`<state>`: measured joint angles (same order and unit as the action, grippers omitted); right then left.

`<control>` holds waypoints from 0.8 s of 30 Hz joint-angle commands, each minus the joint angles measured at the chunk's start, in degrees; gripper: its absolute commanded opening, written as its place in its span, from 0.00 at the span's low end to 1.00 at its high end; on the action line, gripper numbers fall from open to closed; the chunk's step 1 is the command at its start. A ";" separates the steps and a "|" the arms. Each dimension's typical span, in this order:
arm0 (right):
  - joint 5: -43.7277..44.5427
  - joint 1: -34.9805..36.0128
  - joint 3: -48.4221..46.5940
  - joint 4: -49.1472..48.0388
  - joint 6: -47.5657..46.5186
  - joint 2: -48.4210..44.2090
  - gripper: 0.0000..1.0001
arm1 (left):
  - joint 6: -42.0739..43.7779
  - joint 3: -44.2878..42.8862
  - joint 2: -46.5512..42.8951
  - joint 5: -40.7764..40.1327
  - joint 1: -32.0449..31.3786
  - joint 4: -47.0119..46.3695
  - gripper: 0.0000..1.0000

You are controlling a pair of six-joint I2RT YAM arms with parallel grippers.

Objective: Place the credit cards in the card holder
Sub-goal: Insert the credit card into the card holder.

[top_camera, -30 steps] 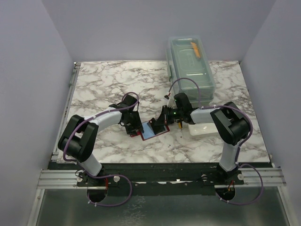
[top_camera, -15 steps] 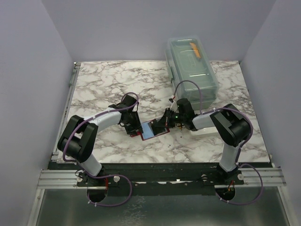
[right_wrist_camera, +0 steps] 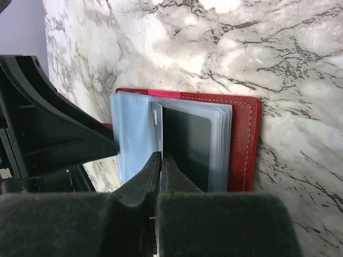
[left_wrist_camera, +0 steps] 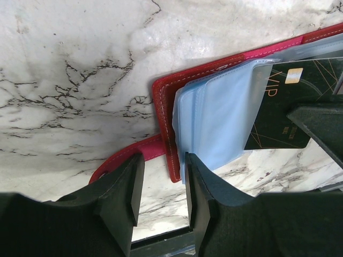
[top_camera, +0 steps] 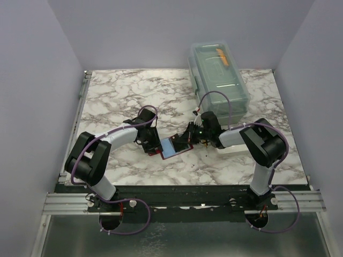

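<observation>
Looking around the work, what stands nearby? (listener)

A clear plastic box point(top_camera: 217, 75) with an orange item point(top_camera: 222, 55) inside sits at the far right of the surface point(top_camera: 118, 96), well apart from the card work. A white tray point(top_camera: 236, 149) lies just beside the right arm point(top_camera: 262, 144). (describer)

And the surface and the room? (listener)

White marble with grey veins, closed in by pale lavender walls point(top_camera: 32, 80) on three sides. A metal rail point(top_camera: 182, 199) runs along the near edge, where both arms are bolted. (describer)

Where is the card holder? (listener)

The red card holder point(left_wrist_camera: 163, 112) lies open near the middle front, between the two arms, its bluish clear sleeves point(left_wrist_camera: 214, 118) fanned. The right jaws are clenched on a dark credit card point(left_wrist_camera: 284, 107) standing among the sleeves. The left jaws stand parted astride the holder's corner; whether they press on it, I cannot tell. (describer)

Any open room? (listener)

Bare marble stretches to the left of the holder and behind it; the box crowds the far right. (describer)
</observation>
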<state>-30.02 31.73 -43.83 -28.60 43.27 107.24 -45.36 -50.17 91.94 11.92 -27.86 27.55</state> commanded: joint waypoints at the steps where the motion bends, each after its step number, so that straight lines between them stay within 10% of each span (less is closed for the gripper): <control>1: 6.28 -0.67 0.67 2.29 -0.47 0.18 0.00 | 0.24 2.71 2.65 -1.93 -0.53 -4.08 0.41; 14: 17.45 5.54 4.19 4.82 2.84 -2.85 0.10 | -0.78 3.11 2.10 -0.42 -0.53 -5.23 0.39; 24: 18.41 5.54 0.40 22.90 -13.73 -7.94 0.57 | -0.60 3.35 1.59 0.02 -0.54 -5.36 0.38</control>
<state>-15.57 37.58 -43.92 -18.59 38.41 98.94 -45.87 -48.99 91.11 12.25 -27.75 25.87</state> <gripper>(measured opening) 0.528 0.386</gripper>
